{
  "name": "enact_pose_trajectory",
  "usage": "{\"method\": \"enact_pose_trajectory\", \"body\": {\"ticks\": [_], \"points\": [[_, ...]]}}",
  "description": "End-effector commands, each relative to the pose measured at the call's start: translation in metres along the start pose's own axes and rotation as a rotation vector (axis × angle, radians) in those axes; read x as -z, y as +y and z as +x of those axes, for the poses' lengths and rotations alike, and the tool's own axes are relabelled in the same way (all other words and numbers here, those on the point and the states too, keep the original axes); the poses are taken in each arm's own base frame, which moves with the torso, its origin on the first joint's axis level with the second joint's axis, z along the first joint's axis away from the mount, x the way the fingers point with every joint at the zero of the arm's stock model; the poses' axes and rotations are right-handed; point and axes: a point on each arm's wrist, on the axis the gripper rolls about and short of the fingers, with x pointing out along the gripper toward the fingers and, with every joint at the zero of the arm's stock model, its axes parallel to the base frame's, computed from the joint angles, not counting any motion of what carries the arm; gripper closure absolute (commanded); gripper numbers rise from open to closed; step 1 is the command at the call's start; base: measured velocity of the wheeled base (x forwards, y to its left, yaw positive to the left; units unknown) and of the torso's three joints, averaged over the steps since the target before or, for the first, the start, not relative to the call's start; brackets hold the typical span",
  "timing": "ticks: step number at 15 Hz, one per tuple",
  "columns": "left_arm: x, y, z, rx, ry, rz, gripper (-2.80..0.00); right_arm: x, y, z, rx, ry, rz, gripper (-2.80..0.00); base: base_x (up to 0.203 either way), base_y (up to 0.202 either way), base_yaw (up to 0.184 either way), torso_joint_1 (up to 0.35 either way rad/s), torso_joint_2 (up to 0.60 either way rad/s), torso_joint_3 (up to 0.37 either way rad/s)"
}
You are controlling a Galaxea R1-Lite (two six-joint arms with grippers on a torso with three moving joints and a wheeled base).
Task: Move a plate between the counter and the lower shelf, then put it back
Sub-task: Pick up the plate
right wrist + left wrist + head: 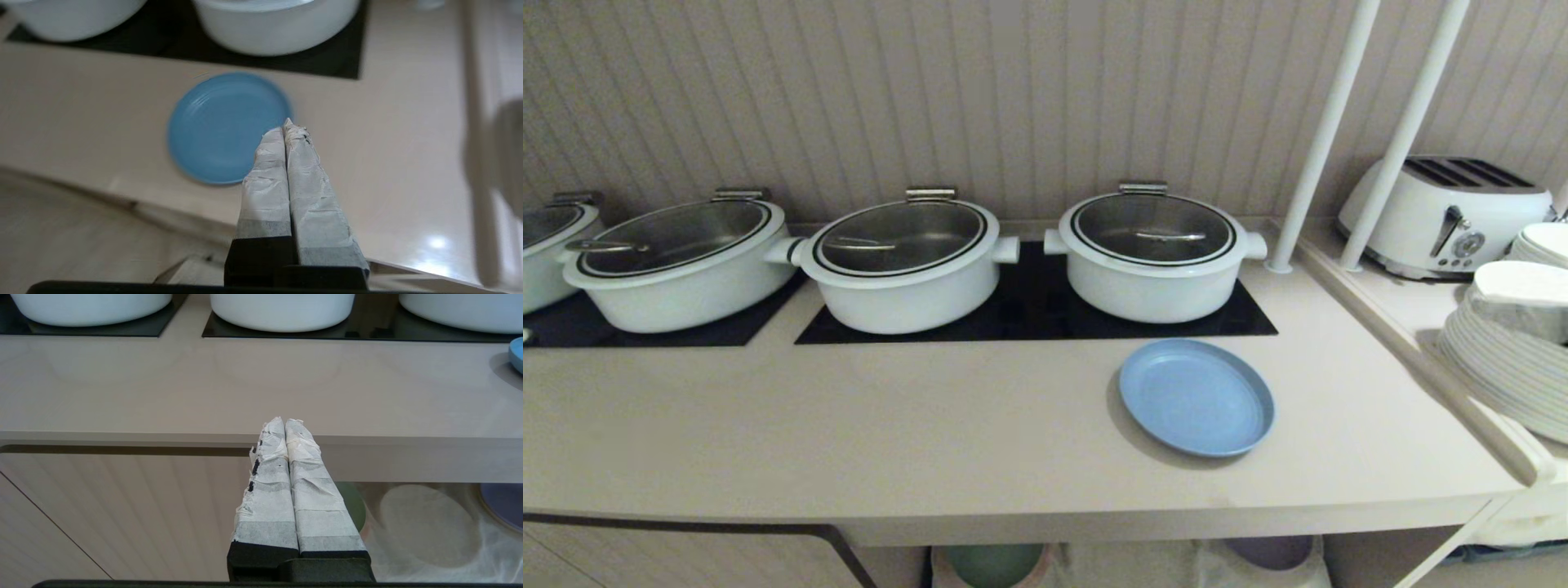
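Blue plate (pixel 1196 398) near counter (pixel 849 425) front edge; both grippers' fingers closed, empty

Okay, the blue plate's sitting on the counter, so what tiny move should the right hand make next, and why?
Probably open the right hand before reaching lower. Its fingers are pressed shut off to the right of the blue plate, which lies flat on the counter, held by nothing. Shut fingers cannot take the rim.

Matt blue plate (pixel 1196 397) on smooth counter (pixel 849 425); glossy white pots (pixel 1152 253) with glass lids.
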Motion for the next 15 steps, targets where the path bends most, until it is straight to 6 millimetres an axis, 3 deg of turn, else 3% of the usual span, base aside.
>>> {"method": "enact_pose_trajectory", "body": {"ticks": [1, 7, 11, 15], "points": [[0.000, 0.000, 0.000, -0.001, 0.000, -0.001, 0.00, -0.020, -0.004, 0.021, -0.042, 0.126, 0.033, 0.00, 0.000, 0.000, 0.000, 0.000, 0.00, 0.000], [0.000, 0.000, 0.000, -0.001, -0.002, -0.001, 0.00, -0.043, -0.010, 0.051, -0.052, 0.479, 0.121, 0.00, 0.000, 0.000, 0.000, 0.000, 0.00, 0.000], [0.000, 0.000, 0.000, -0.001, 0.000, -0.001, 0.00, -0.041, -0.014, 0.067, -0.064, 0.614, 0.124, 0.00, 0.000, 0.000, 0.000, 0.000, 0.00, 0.000], [0.000, 0.000, 0.000, -0.001, 0.000, -0.001, 0.00, -0.036, -0.012, 0.104, -0.083, 0.713, 0.100, 0.00, 0.000, 0.000, 0.000, 0.000, 0.00, 0.000]]}}
